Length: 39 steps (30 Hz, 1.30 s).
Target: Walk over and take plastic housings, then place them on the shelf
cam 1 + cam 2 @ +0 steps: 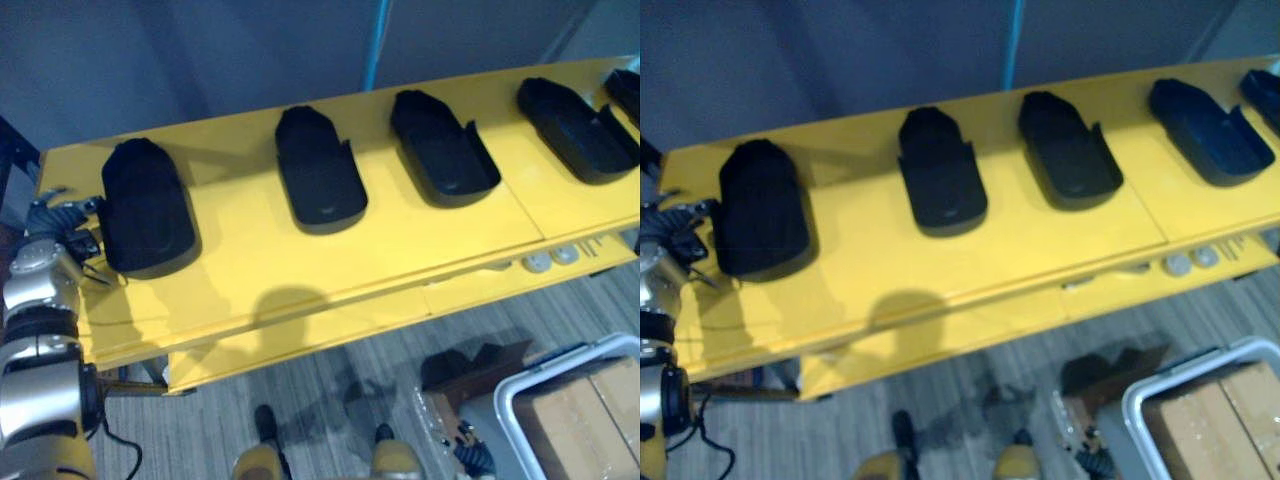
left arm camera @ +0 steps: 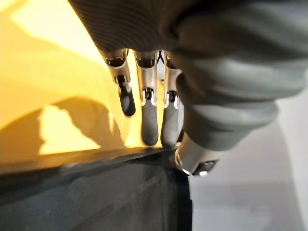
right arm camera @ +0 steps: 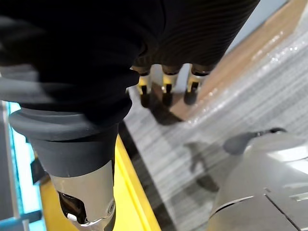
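Five black plastic housings lie in a row on the yellow shelf [image 1: 400,260], running from the left of the frame up to the right edge. The left hand [image 1: 62,232] sits at the left edge of the frame, just beside the leftmost housing [image 1: 145,208]. Its fingers [image 2: 149,120] are straight and released, their tips at that housing's rim. The right hand [image 3: 166,91] hangs over the grey striped floor [image 1: 330,380], fingers relaxed and holding nothing. A white bin [image 1: 510,400] with a cardboard box [image 1: 590,410] stands at the lower right.

The leftmost housing [image 1: 146,210] blocks the way just beside the left hand [image 1: 70,232]; beyond it, bare yellow shelf [image 1: 235,255] lies open up to the next housing [image 1: 320,170].
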{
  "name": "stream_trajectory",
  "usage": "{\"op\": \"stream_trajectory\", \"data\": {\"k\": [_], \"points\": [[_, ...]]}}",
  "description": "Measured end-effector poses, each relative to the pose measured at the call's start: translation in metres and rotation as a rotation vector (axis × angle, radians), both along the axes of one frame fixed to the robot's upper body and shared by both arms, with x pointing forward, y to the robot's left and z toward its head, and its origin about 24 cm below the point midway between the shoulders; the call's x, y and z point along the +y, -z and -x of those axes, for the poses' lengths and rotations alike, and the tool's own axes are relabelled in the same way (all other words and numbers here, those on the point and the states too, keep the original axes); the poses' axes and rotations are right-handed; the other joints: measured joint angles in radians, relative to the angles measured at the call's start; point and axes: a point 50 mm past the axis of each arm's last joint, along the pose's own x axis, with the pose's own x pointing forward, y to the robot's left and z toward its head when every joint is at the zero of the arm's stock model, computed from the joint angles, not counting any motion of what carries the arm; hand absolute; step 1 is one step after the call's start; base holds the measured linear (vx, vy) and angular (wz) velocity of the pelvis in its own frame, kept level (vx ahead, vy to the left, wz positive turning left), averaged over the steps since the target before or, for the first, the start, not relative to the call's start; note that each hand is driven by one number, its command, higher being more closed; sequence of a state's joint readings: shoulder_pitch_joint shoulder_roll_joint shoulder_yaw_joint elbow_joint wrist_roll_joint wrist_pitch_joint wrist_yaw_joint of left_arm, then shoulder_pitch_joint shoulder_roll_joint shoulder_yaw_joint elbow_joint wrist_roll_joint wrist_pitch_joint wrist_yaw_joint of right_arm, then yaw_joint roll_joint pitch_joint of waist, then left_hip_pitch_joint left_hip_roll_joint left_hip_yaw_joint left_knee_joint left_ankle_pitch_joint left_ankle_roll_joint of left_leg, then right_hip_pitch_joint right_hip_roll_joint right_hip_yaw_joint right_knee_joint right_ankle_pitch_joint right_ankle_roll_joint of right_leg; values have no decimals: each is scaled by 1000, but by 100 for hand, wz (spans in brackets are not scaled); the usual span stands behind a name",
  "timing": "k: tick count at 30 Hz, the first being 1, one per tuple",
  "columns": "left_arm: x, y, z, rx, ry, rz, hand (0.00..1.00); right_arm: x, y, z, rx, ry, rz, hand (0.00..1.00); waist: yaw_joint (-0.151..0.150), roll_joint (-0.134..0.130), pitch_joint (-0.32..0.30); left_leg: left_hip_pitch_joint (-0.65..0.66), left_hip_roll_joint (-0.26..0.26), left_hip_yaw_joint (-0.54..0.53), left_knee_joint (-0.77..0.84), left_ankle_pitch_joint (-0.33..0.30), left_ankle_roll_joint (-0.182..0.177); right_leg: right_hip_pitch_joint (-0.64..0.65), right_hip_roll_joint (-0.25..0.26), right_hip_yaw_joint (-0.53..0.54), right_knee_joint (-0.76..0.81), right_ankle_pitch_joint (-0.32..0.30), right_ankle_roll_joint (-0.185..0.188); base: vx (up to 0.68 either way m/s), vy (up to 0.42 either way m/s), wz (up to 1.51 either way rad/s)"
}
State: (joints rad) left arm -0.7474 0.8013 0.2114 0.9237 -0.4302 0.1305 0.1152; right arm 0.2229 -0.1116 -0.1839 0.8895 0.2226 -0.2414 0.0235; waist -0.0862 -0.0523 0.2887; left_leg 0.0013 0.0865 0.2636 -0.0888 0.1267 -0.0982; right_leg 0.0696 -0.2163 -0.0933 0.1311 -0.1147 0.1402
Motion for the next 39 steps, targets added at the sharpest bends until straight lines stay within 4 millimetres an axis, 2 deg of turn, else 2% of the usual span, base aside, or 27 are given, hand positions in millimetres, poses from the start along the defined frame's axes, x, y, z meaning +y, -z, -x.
{"op": "stream_trajectory", "data": {"k": [13, 14, 18, 21, 24, 30, 33, 34, 37, 39], "points": [[6, -33, 1, -58, -38, -153, 0, 1, 1, 3, 4, 2, -5, 0, -7, 1, 1, -1, -1, 11, -1, 2, 2, 14, -2, 5, -44, -1, 9, -28, 8, -2], [9, -37, 4, -55, -49, -192, 0, 1, 1, 4, 5, 8, -8, 0, -8, 1, 0, 1, -3, 5, -1, 2, 2, 25, -3, -5, -52, 10, 20, 76, -28, 17], [7, -61, 6, -114, -40, -332, 0, 4, 1, 4, 2, 12, -20, 0, -1, 1, 0, 14, -8, -11, -1, 2, 1, 65, -4, -40, -62, 11, 20, 93, -37, 23], [-12, -76, 2, -144, 23, -504, 0, 4, 0, 0, -23, 28, -28, 0, 18, 3, -1, 31, -9, -11, -2, 3, 1, 87, -3, -46, -62, 8, 15, 43, -25, 7], [-36, -79, 0, -197, 119, -616, 0, 4, -2, -9, -63, 55, -35, 0, 14, 15, -8, 32, -9, -34, -3, 3, 1, 100, -1, -74, -62, 7, 13, -4, -17, 14], [-80, -61, 5, -389, 251, -570, 0, 10, -2, -12, -71, 92, -31, 0, 22, 23, -23, 33, -11, -62, -4, 0, 0, 131, 1, -112, -82, 5, 9, -44, 5, 14], [-96, -46, 19, -514, 268, -481, 0, 9, -2, -11, -80, 137, -39, 0, 39, 20, -49, 32, -12, -65, -4, -4, -3, 145, 1, -131, -106, 0, 1, -12, -10, 8], [-103, -42, 29, -586, 264, -447, 0, 7, -2, -8, -82, 167, -42, 0, 50, 16, -63, 31, -13, -69, -4, -2, -2, 149, 1, -137, -109, -1, -1, 25, -23, 14], [-118, -40, 56, -735, 255, -416, 0, 5, 1, -1, -54, 207, -39, 0, 53, 2, -108, 10, -17, -108, -4, 5, -5, 155, 5, -163, -104, 2, 2, 47, -38, 40], [-128, -33, 77, -826, 228, -380, 0, 3, 6, 10, -12, 244, -39, 0, 80, 0, -145, -1, -19, -133, -3, 13, -8, 158, 9, -184, -94, 2, 1, 75, -30, 40]]}}
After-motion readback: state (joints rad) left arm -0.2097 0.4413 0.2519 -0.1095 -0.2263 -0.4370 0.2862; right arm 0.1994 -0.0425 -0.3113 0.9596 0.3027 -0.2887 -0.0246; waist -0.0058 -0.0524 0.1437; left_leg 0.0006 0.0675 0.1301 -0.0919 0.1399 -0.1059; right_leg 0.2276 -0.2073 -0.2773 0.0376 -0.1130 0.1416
